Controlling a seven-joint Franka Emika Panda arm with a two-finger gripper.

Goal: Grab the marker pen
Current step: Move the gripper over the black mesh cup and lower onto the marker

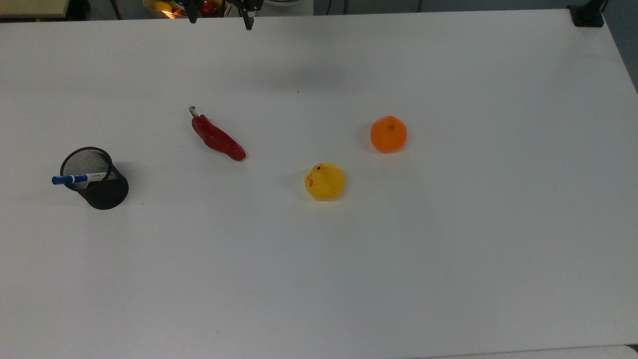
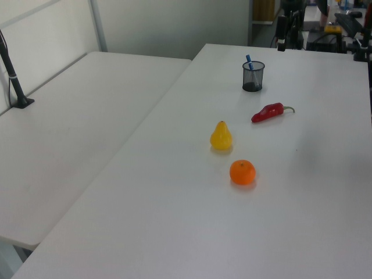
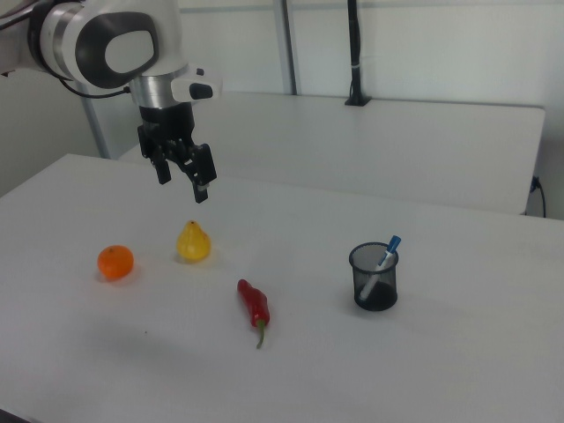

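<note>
Marker pen sits in black cup near table edge. Our pincer hangs far off, fingers apart, empty. Nothing done yet.

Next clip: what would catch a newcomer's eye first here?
Probably the bright items spread on the white table: an orange, a yellow pear and a red chilli. Then the marker pen, leaning in a black mesh cup, and the open gripper raised above the table.

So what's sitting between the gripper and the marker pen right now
In the right view, the red chilli lies on the table between the gripper and the marker pen.
</note>
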